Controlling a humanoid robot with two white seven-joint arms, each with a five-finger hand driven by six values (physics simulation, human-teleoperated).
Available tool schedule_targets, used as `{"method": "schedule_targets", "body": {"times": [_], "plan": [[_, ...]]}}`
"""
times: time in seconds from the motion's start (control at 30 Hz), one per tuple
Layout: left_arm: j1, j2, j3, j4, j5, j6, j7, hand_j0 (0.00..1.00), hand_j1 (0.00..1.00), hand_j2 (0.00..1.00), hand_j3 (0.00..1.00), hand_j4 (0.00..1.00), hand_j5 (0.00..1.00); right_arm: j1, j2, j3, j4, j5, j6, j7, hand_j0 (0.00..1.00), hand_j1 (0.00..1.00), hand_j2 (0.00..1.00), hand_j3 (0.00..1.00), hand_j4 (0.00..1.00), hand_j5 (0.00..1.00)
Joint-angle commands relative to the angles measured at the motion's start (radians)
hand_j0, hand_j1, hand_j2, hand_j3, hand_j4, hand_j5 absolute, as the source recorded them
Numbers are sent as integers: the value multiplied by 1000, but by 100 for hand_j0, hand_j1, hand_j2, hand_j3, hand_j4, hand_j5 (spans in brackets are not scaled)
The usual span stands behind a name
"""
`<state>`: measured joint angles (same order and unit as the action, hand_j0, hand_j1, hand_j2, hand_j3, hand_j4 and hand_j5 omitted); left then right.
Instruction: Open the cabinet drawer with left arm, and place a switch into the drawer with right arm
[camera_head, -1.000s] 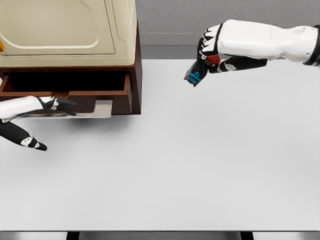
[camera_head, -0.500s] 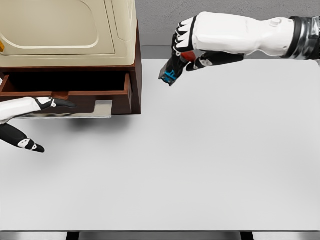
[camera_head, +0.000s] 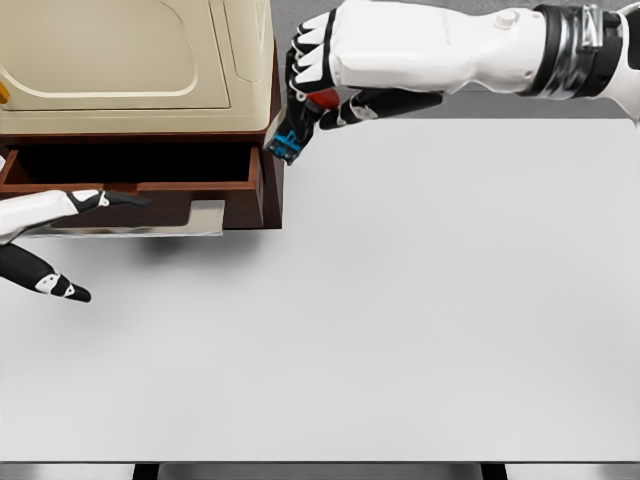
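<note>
Head view shows me the drawer (camera_head: 130, 165) open at the desk's (camera_head: 420, 320) far left corner. My right hand (camera_head: 315, 85) clamps the switch (camera_head: 285, 143) beside the cabinet's (camera_head: 272, 95) right edge, not yet inside; left hand (camera_head: 60, 215) hangs open, fingers spread, at the drawer front.

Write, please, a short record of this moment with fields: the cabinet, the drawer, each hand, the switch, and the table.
cabinet: brown body with a cream top, at the table's far left
drawer: pulled open, inside dark, no switch seen in it
left hand: at the drawer front, fingers spread, holding nothing
right hand: raised beside the cabinet's right corner, closed on the switch
switch: blue and black, hanging below the right hand, not yet over the drawer opening
table: white top
</note>
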<state>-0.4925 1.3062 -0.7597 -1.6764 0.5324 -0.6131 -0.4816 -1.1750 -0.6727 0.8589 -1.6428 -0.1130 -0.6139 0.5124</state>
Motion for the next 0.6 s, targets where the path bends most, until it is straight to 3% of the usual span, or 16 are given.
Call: {"method": "schedule_targets", "body": {"times": [0.0, 0.37, 0.57], "plan": [[3, 2, 5, -2, 26, 2, 0, 100, 100, 100, 100, 100, 100, 0, 31, 0, 1, -7, 3, 1, 39, 39, 39, 39, 39, 39], [55, 10, 6, -13, 38, 2, 0, 100, 100, 100, 100, 100, 100, -20, 74, 9, 8, -8, 3, 3, 38, 38, 38, 38, 38, 38], [58, 10, 6, -8, 46, 2, 2, 100, 100, 100, 100, 100, 100, -38, 142, 23, 32, -7, 3, 18, 39, 39, 39, 39, 39, 39]]}}
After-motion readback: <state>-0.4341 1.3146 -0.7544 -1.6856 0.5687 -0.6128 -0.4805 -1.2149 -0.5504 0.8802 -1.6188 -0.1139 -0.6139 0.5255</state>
